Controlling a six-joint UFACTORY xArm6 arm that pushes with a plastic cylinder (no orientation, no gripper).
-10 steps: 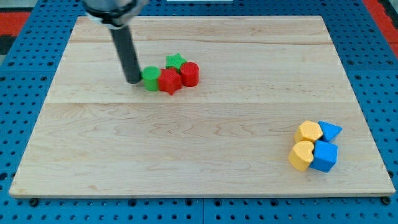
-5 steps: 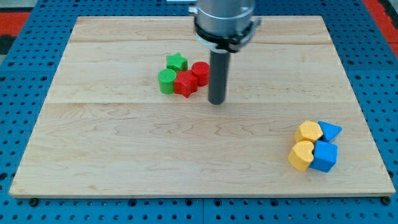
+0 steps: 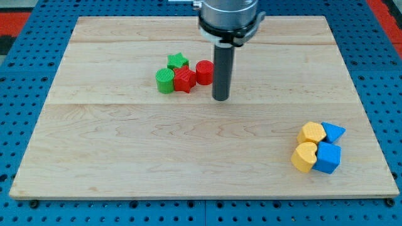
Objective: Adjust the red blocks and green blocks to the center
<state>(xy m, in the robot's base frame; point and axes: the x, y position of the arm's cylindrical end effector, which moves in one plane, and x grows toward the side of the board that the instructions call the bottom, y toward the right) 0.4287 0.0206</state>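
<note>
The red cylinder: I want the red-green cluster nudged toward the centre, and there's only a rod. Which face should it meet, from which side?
Push, not grip. My tip stands just right of the red cylinder. Its upper side is free, so come from the view's top and push down; the rounded wall may slip sideways. Red star, green cylinder and green star need separate pushes.
</note>
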